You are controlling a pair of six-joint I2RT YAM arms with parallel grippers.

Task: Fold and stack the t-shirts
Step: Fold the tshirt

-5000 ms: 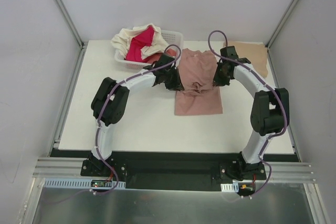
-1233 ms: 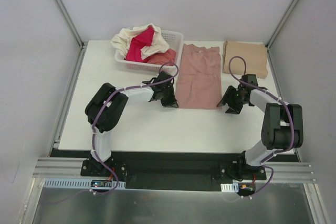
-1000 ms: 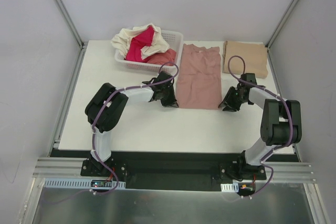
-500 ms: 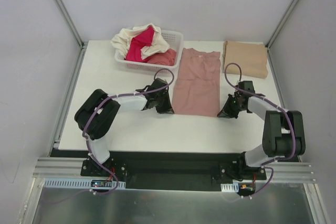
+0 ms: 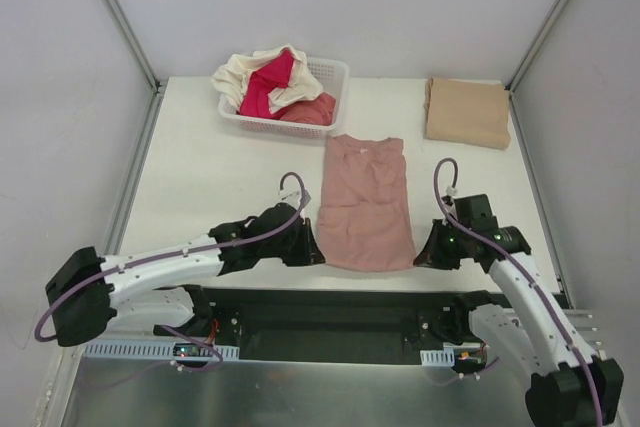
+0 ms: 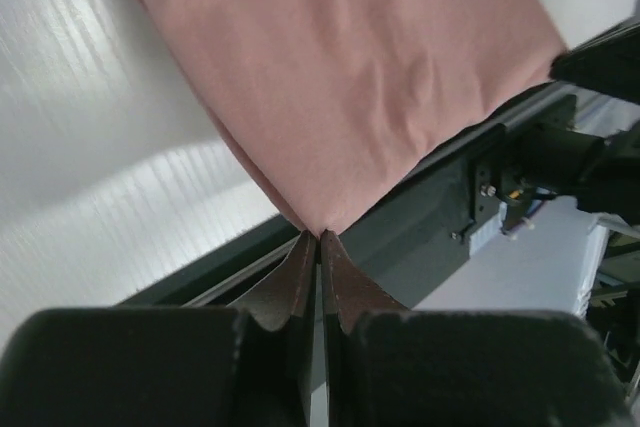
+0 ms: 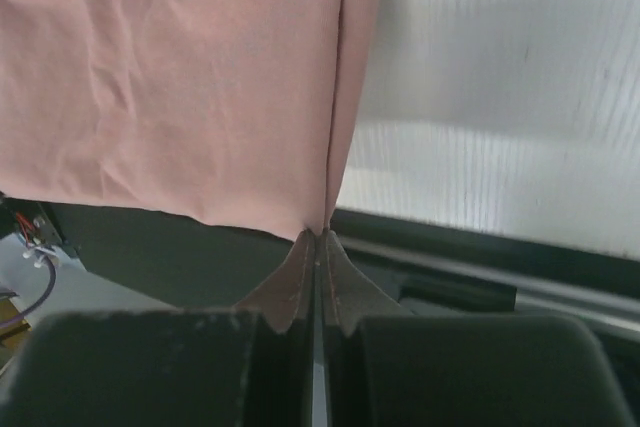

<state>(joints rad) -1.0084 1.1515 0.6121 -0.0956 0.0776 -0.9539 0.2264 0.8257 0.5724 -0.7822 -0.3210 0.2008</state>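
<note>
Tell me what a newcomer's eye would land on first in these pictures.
A dusty-pink t-shirt lies spread flat in the middle of the table, its hem at the near edge, with the left jaws and the right jaws each shut on one near corner. Behind it, a white basket at the far left holds a heap of cream, magenta and coral cloth, and a folded tan t-shirt sits at the far right.

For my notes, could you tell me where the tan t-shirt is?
Top view: the tan t-shirt lies at the table's far right corner, right of the white basket.
</note>
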